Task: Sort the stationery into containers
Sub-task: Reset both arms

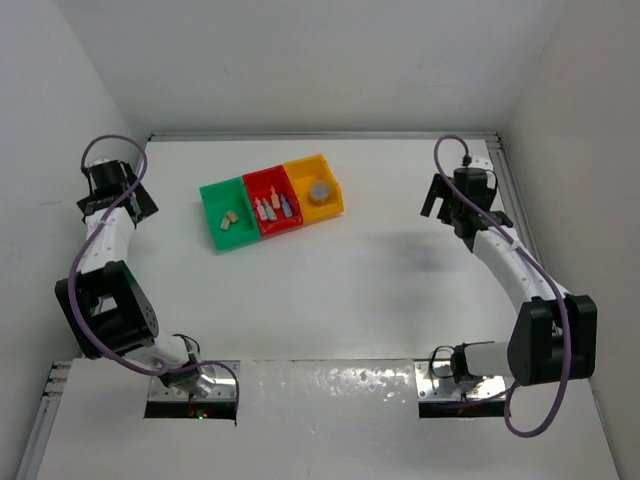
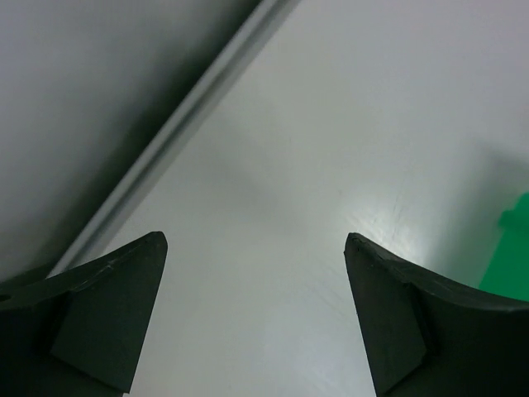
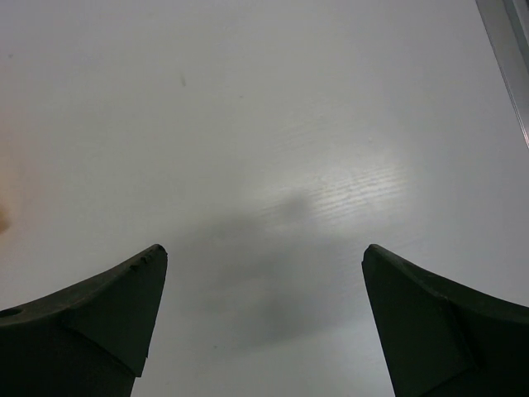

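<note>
Three joined containers stand at the back of the table: a green bin (image 1: 208,212), a red bin (image 1: 263,177) and a yellow-orange bin (image 1: 336,186). A tan block (image 1: 231,218) lies in the green one. Several small oblong pieces (image 1: 272,207) fill the red one. A grey roll (image 1: 319,190) sits in the yellow-orange one. My left gripper (image 1: 137,196) hangs open at the far left, well left of the green bin. In the left wrist view that gripper (image 2: 256,238) frames bare table, with a corner of the green bin (image 2: 511,252) at the right edge. My right gripper (image 1: 440,202) (image 3: 264,248) is open over bare table, right of the bins.
White walls close in the table on the left, back and right. A grey rail (image 2: 173,124) runs along the wall beside my left gripper, and another rail (image 3: 508,50) lies right of my right gripper. The arm bases (image 1: 190,385) sit at the near edge.
</note>
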Controlling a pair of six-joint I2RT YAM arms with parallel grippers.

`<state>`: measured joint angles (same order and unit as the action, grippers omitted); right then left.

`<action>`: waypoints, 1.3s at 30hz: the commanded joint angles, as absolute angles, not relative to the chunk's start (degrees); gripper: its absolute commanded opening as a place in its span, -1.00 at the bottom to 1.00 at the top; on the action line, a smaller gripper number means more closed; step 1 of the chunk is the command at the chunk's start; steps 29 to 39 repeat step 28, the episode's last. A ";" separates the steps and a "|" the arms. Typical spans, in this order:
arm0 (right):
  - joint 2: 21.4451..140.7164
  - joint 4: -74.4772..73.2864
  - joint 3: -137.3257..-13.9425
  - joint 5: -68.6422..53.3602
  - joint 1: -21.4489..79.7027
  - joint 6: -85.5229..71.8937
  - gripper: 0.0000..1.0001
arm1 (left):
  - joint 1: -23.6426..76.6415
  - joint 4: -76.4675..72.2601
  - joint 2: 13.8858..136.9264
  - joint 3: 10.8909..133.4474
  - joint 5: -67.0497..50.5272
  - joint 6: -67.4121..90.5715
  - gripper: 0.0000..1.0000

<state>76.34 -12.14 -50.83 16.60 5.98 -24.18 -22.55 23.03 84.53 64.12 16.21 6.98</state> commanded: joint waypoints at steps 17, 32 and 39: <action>73.04 -14.77 -46.49 22.94 1.85 -33.84 0.98 | -21.80 27.25 81.04 58.36 13.89 9.58 0.77; 71.20 -10.47 -44.22 21.27 1.85 -33.32 0.98 | -21.53 27.77 80.68 57.83 14.15 9.05 0.77; 71.20 -10.47 -44.22 21.27 1.85 -33.32 0.98 | -21.53 27.77 80.68 57.83 14.15 9.05 0.77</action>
